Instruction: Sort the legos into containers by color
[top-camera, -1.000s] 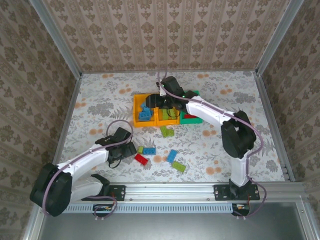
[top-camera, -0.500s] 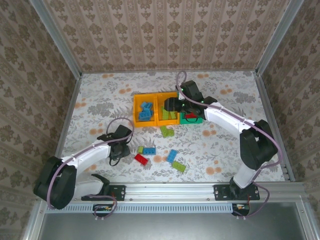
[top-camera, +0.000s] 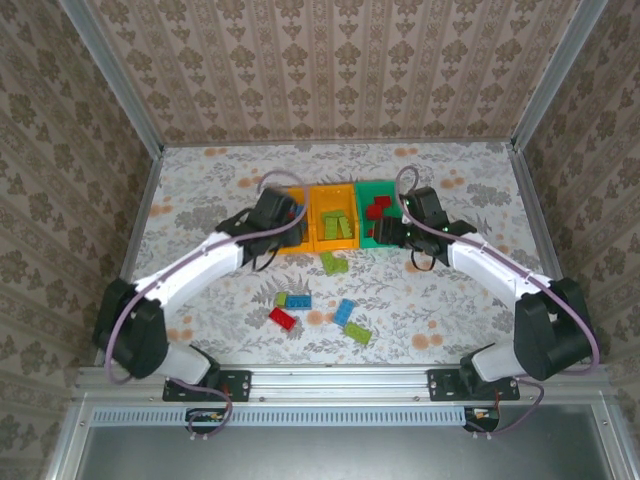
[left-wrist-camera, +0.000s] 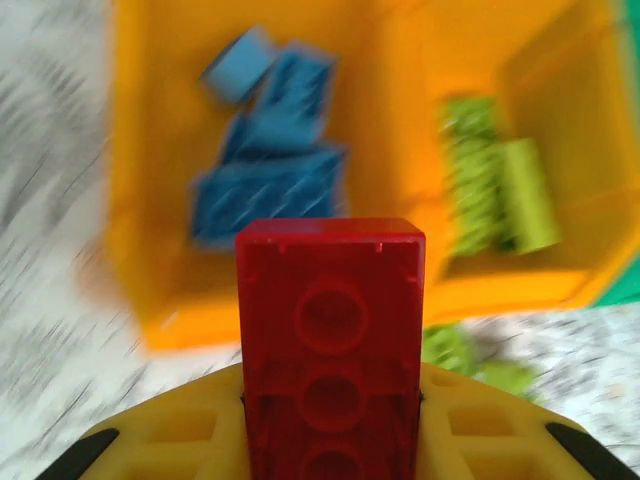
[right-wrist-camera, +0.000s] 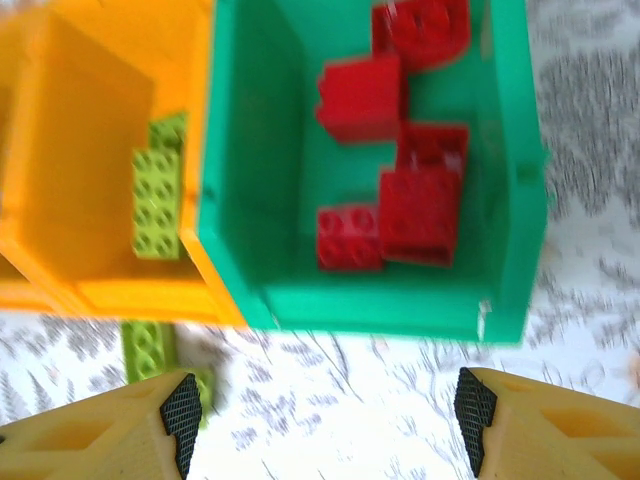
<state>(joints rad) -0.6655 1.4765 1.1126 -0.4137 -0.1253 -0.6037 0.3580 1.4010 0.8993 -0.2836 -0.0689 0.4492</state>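
The left tool (left-wrist-camera: 330, 400) is clamping down on a red brick (left-wrist-camera: 330, 320), holding it end-on. It's hovering right at the near edge of the left orange bin (left-wrist-camera: 130, 220), where the blue bricks (left-wrist-camera: 270, 170) are lying in a heap. The right tool (right-wrist-camera: 330, 410) is hanging with its fingers spread wide and nothing between them. It's sitting over the table (top-camera: 200, 200), just on the near side of the green bin (right-wrist-camera: 240, 200). The red bricks (right-wrist-camera: 415, 215) are spread across that bin, and the lime bricks (right-wrist-camera: 157, 200) are resting in the middle orange bin (right-wrist-camera: 60, 150).

Out on the table, a lime brick (top-camera: 334, 262) is lying just in front of the middle bin. Closer to the arm bases, a lime-and-blue pair (top-camera: 293, 299), a loose red one (top-camera: 282, 318), a loose blue one (top-camera: 343, 311) and another lime one (top-camera: 359, 335) are waiting near each other.
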